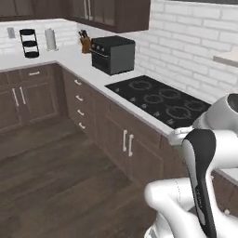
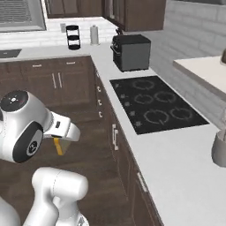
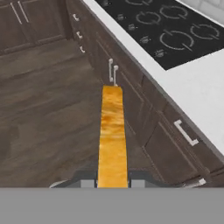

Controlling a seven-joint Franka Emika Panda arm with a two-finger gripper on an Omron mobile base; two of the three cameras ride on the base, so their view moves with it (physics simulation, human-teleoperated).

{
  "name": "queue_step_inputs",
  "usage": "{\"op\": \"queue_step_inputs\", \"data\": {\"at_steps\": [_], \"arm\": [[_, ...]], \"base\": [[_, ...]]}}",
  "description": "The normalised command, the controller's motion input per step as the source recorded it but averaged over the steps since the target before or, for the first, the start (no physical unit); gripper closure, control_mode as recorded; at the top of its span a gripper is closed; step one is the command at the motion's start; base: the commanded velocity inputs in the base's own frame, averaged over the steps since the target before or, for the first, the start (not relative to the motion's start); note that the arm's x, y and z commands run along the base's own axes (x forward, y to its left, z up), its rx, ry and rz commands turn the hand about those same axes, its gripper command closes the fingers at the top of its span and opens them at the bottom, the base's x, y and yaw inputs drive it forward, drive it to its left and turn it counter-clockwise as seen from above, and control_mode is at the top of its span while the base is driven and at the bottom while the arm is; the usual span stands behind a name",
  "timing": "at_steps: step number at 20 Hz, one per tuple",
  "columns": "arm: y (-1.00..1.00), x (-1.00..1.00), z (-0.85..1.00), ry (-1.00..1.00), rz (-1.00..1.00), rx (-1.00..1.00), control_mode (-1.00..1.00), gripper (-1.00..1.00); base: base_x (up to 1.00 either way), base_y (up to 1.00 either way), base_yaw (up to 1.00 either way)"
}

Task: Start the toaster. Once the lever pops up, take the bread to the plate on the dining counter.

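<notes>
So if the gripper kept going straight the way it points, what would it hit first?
Likely the wooden floor beside the cabinets. The gripper, shut on the bread, aims down and forward along them. Depth is unclear, so a cabinet front might come first.

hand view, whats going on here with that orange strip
That strip is the bread, seen edge-on, clamped in the robot's tool. The arm holds it out over the dark wood floor, beside the lower cabinets under the cooktop. In the right base view the slice pokes down below the hand, clear of the worktop.
</notes>
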Motion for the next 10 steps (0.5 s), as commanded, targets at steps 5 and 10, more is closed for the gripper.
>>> {"op": "queue_step_inputs", "data": {"at_steps": [5, 10], "arm": [[0.00, 0.00, 0.00, 0.00, 0.00, 0.00, 1.00, 1.00], [0.00, 0.00, 0.00, 0.00, 0.00, 0.00, 1.00, 1.00]], "base": [[-0.42, 0.14, 0.88], [-0.35, 0.08, 0.87]]}}
